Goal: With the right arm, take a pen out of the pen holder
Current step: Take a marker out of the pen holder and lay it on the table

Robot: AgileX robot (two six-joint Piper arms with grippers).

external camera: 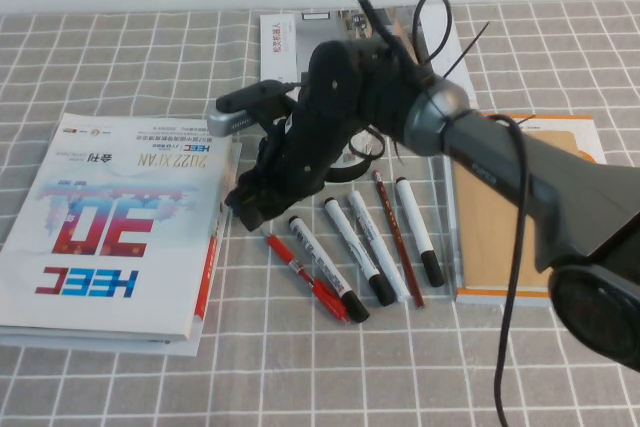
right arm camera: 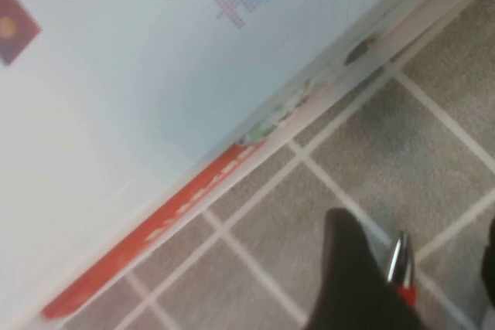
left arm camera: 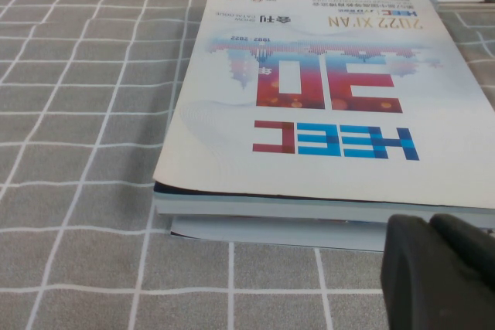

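My right gripper (external camera: 254, 209) is low over the checked cloth, just right of the big HEEC book (external camera: 110, 227). In the right wrist view its fingers (right arm camera: 348, 284) stand apart, open, and the silver tip of a red pen (right arm camera: 400, 262) shows between them. From above, the red pen (external camera: 310, 283) lies flat on the cloth, running from the gripper toward the front. The pen holder (external camera: 366, 152) is mostly hidden behind the right arm; only dark rings of it show. The left gripper (left arm camera: 431, 229) is shut, held back short of the HEEC book (left arm camera: 332, 90).
Beside the red pen lie several markers (external camera: 358, 252) and a brown pencil (external camera: 398, 239) in a row. A brown notebook (external camera: 500, 217) sits to the right and a magazine (external camera: 300, 37) at the back. Cables loop over the right arm.
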